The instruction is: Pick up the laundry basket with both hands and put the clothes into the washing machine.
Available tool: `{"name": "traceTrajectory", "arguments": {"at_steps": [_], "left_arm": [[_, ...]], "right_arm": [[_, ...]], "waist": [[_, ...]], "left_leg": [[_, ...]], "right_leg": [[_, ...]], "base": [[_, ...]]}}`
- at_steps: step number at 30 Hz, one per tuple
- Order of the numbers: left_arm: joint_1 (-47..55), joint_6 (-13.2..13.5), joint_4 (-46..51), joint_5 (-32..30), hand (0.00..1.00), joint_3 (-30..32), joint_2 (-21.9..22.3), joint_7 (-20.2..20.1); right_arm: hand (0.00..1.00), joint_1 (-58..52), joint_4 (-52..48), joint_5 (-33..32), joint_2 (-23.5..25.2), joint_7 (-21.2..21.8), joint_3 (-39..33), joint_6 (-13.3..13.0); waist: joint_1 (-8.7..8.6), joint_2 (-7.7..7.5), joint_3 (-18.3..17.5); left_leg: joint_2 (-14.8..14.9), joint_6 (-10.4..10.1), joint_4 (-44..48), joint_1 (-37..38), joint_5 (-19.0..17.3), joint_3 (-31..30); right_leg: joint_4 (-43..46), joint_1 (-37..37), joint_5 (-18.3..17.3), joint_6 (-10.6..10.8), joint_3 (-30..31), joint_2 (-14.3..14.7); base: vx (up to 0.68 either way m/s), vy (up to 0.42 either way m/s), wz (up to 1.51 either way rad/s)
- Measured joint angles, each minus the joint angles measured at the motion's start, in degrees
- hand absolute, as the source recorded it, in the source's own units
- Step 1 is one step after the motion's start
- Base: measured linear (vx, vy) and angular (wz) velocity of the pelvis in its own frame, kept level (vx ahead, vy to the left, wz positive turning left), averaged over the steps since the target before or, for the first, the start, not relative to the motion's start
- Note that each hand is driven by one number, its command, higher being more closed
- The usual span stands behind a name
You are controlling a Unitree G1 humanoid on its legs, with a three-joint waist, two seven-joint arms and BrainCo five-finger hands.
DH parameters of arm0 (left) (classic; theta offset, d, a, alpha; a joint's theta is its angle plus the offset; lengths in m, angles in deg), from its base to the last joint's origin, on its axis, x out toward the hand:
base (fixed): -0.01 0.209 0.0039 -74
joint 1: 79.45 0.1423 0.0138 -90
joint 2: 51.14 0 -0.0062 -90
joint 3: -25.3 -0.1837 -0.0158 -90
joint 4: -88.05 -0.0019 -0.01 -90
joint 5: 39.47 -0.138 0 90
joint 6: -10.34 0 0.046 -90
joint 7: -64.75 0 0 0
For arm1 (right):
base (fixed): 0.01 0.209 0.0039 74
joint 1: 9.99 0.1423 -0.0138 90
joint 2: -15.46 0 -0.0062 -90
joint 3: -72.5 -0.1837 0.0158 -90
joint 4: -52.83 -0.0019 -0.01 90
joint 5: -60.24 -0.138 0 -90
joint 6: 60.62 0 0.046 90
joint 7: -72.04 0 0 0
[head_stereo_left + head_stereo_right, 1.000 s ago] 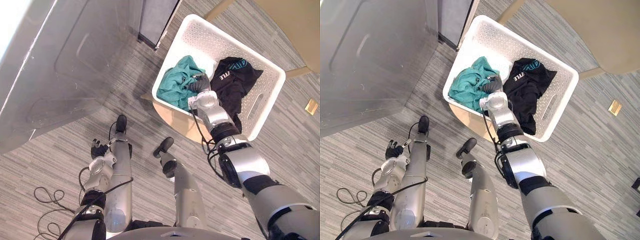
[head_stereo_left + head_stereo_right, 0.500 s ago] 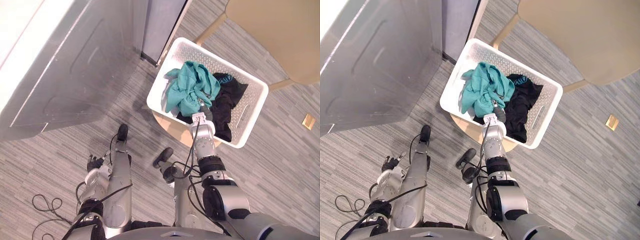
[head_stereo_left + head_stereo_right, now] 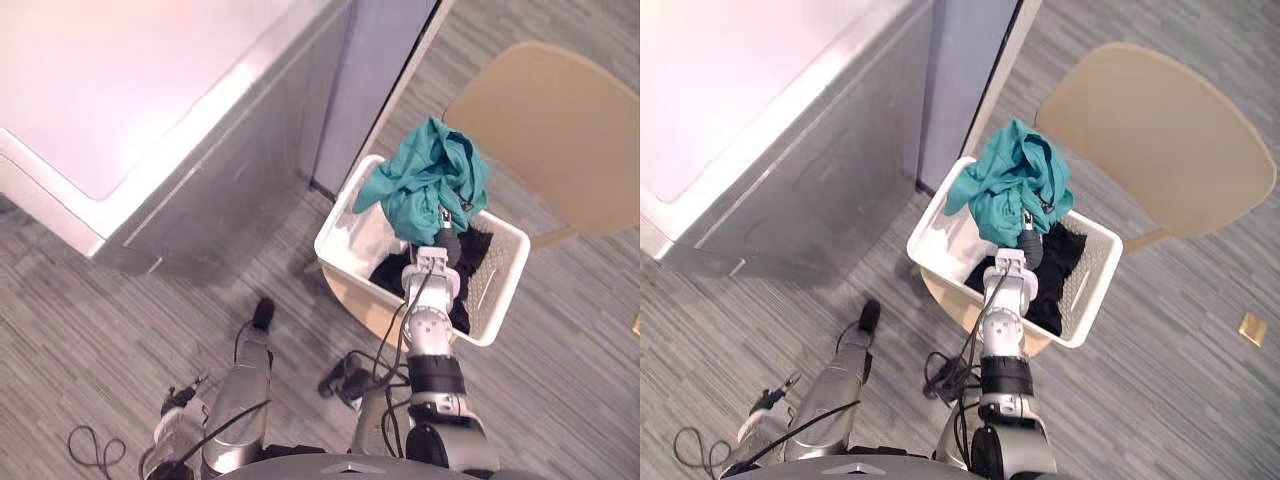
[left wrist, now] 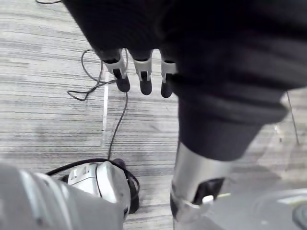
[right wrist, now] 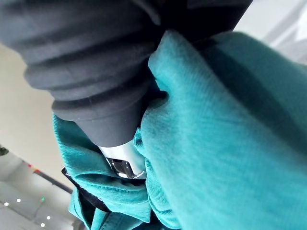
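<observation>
Teal garment (image 3: 425, 182) in right hand (image 3: 447, 243)

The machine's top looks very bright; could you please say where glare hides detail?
Left eye view: the machine's top is glared to blank white, its grey side readable. Right eye view: same white top; teal cloth in the right hand is evenly lit.

The basket (image 3: 350, 235) stands on the chair beside the washing machine (image 3: 150, 110).

Grey striped carpet floor (image 3: 100, 320), tan chair seat (image 3: 550, 130), brass floor plate (image 3: 1252, 328)
</observation>
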Motion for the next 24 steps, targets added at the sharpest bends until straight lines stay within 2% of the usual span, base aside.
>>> {"name": "traceTrajectory", "arguments": {"at_steps": [3,5,7,9,10,12,13,15,16,18,21,24], "left_arm": [[1.6,-0.5,-1.0,0.7,0.0,4.5,1.4,0.6],[2.8,-0.4,3.1,3.1,0.0,7.5,2.1,2.6],[4.7,0.0,14.3,5.5,0.0,10.5,2.7,4.7],[6.5,2.7,32.2,5.8,0.0,14.0,3.1,8.0],[6.6,3.4,36.2,5.3,0.0,15.2,3.0,8.8],[4.3,6.8,47.2,0.0,0.0,18.4,2.3,13.5],[3.5,7.3,49.5,-0.7,0.0,18.8,2.2,14.4],[1.6,7.7,57.7,-5.4,0.0,19.0,1.9,18.3],[1.4,7.7,59.9,-6.5,0.0,19.0,1.9,19.0],[0.0,7.7,67.7,-13.9,0.0,17.8,1.7,21.8],[-0.1,7.7,73.0,-20.8,0.0,13.8,-0.3,22.4],[-0.7,7.9,73.3,-23.9,0.0,6.1,-2.9,19.4]], "right_arm": [[1.0,-4.3,-2.0,0.9,-0.2,1.2,0.9,0.4],[1.0,-7.1,-4.7,1.4,-0.2,1.9,0.9,0.6],[1.0,-10.3,-6.3,3.2,-0.1,2.6,0.8,1.0],[1.0,-13.4,-7.0,5.5,0.0,3.8,0.4,1.7],[1.0,-14.0,-7.0,5.7,-0.1,3.8,0.4,1.8],[1.0,-16.3,-6.9,9.0,-0.4,3.9,0.3,3.0],[1.0,-16.8,-6.9,9.7,-0.5,3.9,0.3,3.4],[1.0,-17.9,-6.3,10.0,-0.6,4.2,0.5,5.9],[1.0,-18.1,-6.3,10.1,-0.6,4.2,0.6,6.5],[1.0,-18.7,-6.3,11.3,-0.6,5.2,1.4,7.9],[1.0,-19.1,-6.3,12.1,-0.8,6.9,3.2,8.1],[1.0,-19.2,-6.3,12.2,-2.1,8.9,6.3,9.2]], "waist": [[-0.18,2.11,-4.7],[-0.02,3.26,-8.4],[0.2,3.24,-11.2],[0.44,3.39,-13.9],[0.4,3.43,-14.4],[-0.21,4.15,-15.5],[-0.38,4.41,-15.6],[-0.92,5.09,-17.0],[-0.99,5.2,-17.2],[-1.43,5.48,-17.8],[-2.59,5.55,-17.9],[-3.01,5.82,-18.1]], "left_leg": [[-0.6,0.6,-0.3,4.1,-0.8,0.4],[-0.5,0.7,-1.7,6.3,-1.1,0.9],[-0.2,0.7,-3.4,8.3,-1.1,1.4],[0.6,0.7,-4.3,10.6,-1.7,2.9],[0.6,0.7,-4.3,11.0,-1.8,3.2],[0.7,0.9,-4.5,13.2,-2.2,4.0],[0.7,0.9,-4.9,13.9,-2.2,4.2],[1.1,1.0,-6.4,15.6,-2.1,5.7],[1.3,1.0,-6.6,16.0,-2.1,6.1],[1.9,1.1,-7.8,17.6,-2.1,8.0],[2.2,1.1,-8.4,19.2,-2.1,9.4],[2.8,1.2,-9.8,21.1,-2.0,12.2]], "right_leg": [[-3.1,5.3,0.7,1.3,-0.9,0.1],[-5.8,7.4,1.6,2.2,-0.7,0.8],[-8.0,8.7,2.2,2.5,-0.1,1.7],[-10.8,10.4,3.3,2.6,1.1,3.0],[-11.3,10.9,3.5,2.7,1.5,3.4],[-12.7,12.5,4.1,2.9,2.7,3.8],[-13.1,13.0,4.3,2.9,3.0,3.9],[-15.1,13.5,5.4,2.9,5.3,4.8],[-15.6,13.5,5.8,3.0,5.6,5.1],[-18.0,13.9,7.3,2.7,7.9,6.1],[-20.5,15.3,8.6,2.7,9.4,7.0],[-22.8,15.5,10.1,2.2,12.5,8.1]], "base": [[0.11,0.003,0.04],[0.09,-0.007,-0.14],[0.08,-0.04,-0.21],[0.08,-0.048,-0.38],[0.06,-0.048,-0.37],[0.03,-0.035,-0.28],[0.0,-0.016,-0.26],[-0.01,0.0,-0.38],[-0.01,0.007,-0.49],[-0.02,0.002,-0.49],[-0.02,0.006,-0.35],[-0.05,0.015,-0.51]]}}
